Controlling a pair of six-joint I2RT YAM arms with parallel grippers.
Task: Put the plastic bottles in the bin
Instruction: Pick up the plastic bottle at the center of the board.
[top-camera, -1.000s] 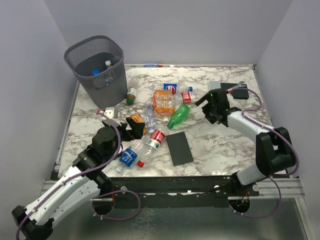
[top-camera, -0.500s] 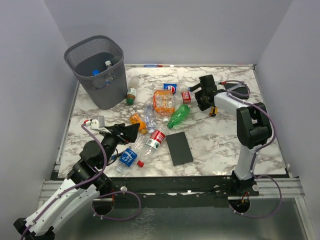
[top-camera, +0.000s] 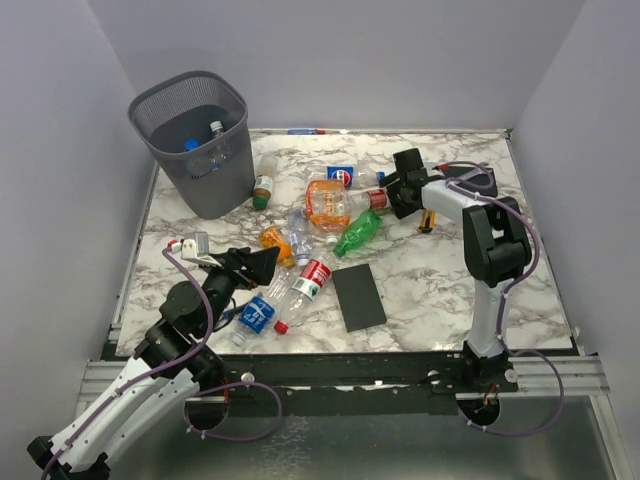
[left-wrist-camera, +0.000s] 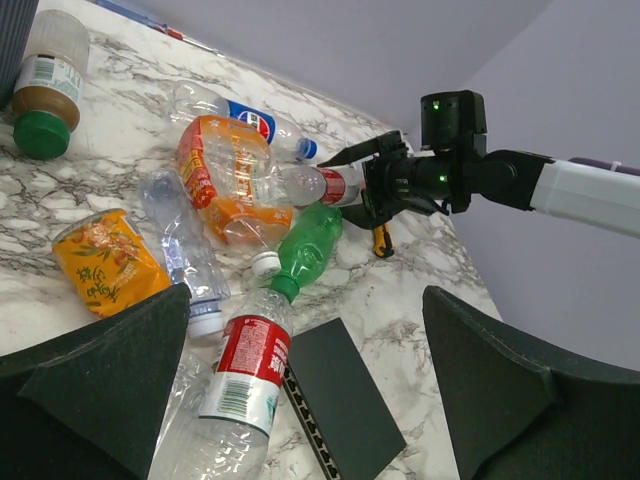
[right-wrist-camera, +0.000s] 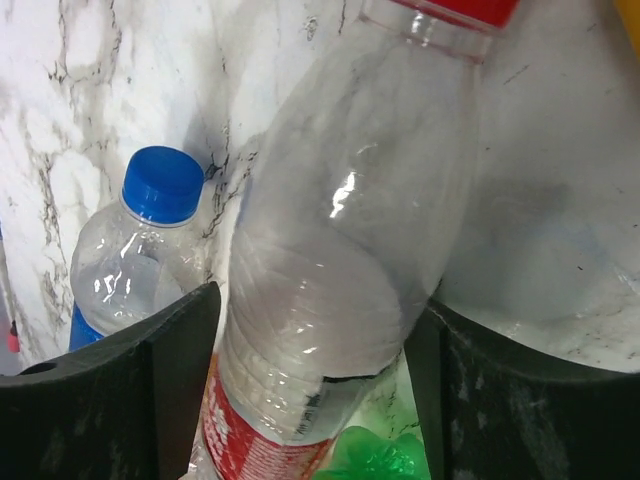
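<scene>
Currently the right hand (top-camera: 388, 193) sits low over the far part of the marble table (top-camera: 440, 270). Its fingers (right-wrist-camera: 150, 390) are spread apart on either side of a clear bottle with a red cap (right-wrist-camera: 340, 260). That bottle lies on its side between them, and no squeeze shows on it. Just beside it lies a blue-capped bottle (right-wrist-camera: 140, 270), and a little nearer are a green bottle (top-camera: 357, 233) and a crumpled orange bottle (top-camera: 327, 203). The left hand (top-camera: 263, 263) hovers above the near end of the pile with its fingers wide apart, by a red-labelled bottle (left-wrist-camera: 245, 375) and a flat black slab (top-camera: 359, 297). The mesh bin (top-camera: 215, 185) stands at the far left corner, well apart from both hands, with loose bottles (top-camera: 213, 132) lying inside it.
</scene>
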